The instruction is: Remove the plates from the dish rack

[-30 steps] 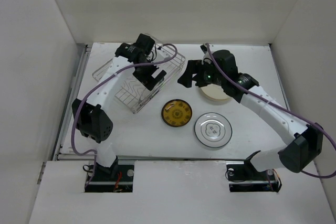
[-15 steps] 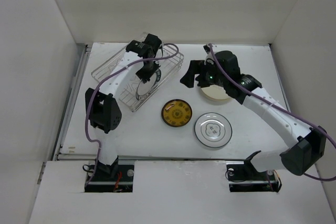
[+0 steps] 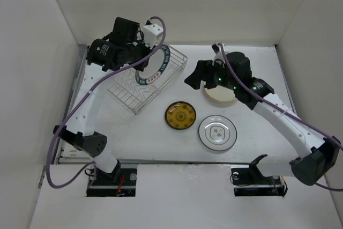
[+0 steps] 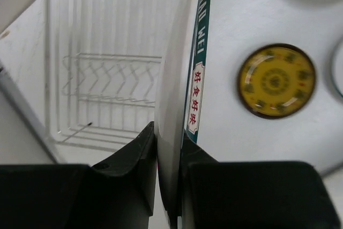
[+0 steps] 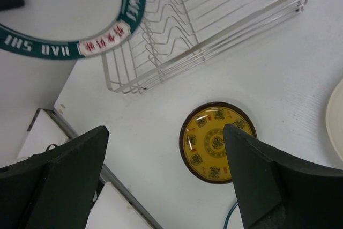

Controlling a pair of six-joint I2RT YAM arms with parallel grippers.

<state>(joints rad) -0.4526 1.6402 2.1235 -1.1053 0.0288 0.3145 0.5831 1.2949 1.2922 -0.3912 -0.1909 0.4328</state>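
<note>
Left gripper (image 4: 168,138) is clamped on the rim of the teal-rimmed plate (image 5: 64,4), held above the dish rack (image 3: 131,94), which shows no other plates. Likely the last unload: carry it right and hand it to the right gripper (image 5: 166,186), which hangs open.

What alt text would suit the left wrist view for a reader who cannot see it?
The left pincer grips a white plate with a teal rim, seen edge-on up the middle of the picture. Behind it on the left is the wire dish rack; on the right a yellow patterned plate lies flat on the white table.
</note>
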